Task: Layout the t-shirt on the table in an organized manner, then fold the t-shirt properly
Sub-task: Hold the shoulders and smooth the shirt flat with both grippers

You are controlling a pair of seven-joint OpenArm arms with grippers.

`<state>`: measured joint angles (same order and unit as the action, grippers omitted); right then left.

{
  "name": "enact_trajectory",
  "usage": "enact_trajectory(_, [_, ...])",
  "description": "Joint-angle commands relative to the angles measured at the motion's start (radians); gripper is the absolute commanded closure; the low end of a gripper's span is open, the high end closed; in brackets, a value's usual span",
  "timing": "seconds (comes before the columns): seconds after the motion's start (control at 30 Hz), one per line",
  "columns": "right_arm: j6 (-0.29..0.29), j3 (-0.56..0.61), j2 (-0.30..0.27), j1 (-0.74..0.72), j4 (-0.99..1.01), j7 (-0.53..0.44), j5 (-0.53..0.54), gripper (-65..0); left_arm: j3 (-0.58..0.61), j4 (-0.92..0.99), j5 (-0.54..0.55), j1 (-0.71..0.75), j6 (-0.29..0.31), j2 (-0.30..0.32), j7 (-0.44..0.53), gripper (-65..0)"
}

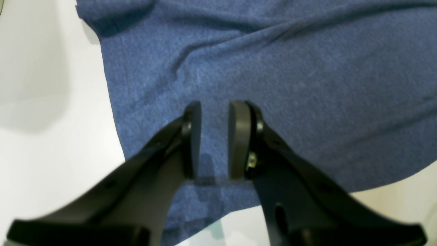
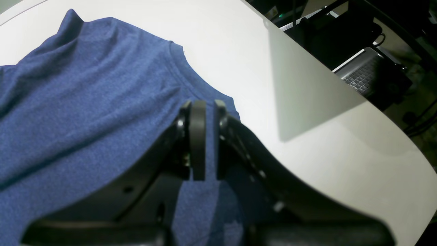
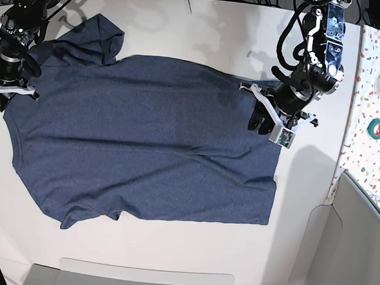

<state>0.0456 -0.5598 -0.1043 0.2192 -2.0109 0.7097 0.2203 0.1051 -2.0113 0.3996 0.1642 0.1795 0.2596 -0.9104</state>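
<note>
T-shirt [image 3: 145, 140], dark heathered blue, lies spread almost flat across the white table [image 3: 170, 251], plain side up, with a few soft creases and one sleeve bunched at the far corner. The left gripper [image 1: 214, 136] stands over the hem edge, jaws partly open with cloth below them but not pinched. The right gripper [image 2: 206, 136] is nearly closed on the fabric by the neckline. This looks like the laying-out step; next, both edges likely need pulling taut before any fold.
</note>
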Motion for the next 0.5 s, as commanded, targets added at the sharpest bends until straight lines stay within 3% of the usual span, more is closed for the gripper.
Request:
enact_trajectory(0.0, [0.000,-0.003,-0.012,-0.004,-0.015,-0.029,-0.002,-4.7,-0.018,-0.019,0.005,0.007,-0.001,0.004,0.029,-13.9])
enact_trajectory(0.47, [0.000,-0.004,-0.015,0.003,-0.015,-0.029,-0.002,-4.7,-0.060,-0.022,0.005,0.041,-0.001,-0.016,0.030,-13.9])
